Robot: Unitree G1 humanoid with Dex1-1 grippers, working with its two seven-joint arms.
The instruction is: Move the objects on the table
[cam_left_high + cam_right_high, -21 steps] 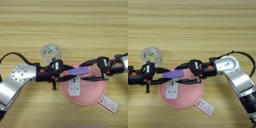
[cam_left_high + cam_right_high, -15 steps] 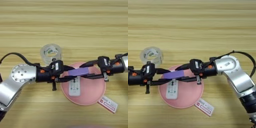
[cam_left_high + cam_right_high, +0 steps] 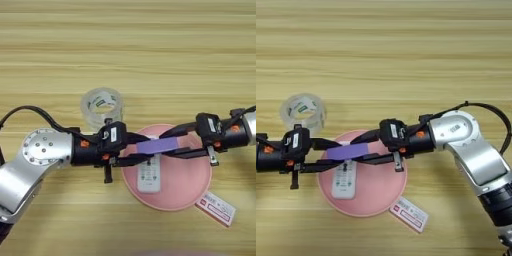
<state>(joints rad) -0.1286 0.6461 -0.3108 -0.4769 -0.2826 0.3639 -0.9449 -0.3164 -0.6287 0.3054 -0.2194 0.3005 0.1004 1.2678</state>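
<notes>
The purple block (image 3: 157, 146) hangs above the pink plate (image 3: 187, 192), bridging both grippers: the left gripper (image 3: 141, 149) pinches its near end and the right gripper (image 3: 172, 143) pinches the other, which reads as a handover. Below the fingertips the white remote (image 3: 149, 175) lies on the plate. The tape roll (image 3: 102, 104) sits behind the left gripper, and the packet (image 3: 216, 208) lies off the plate's rim, nearer the right gripper.

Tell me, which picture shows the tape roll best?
The left eye view: the tape roll sits well inside the picture, whole, just above the left gripper. The right eye view also shows the whole roll, but pushed toward the left edge.
</notes>
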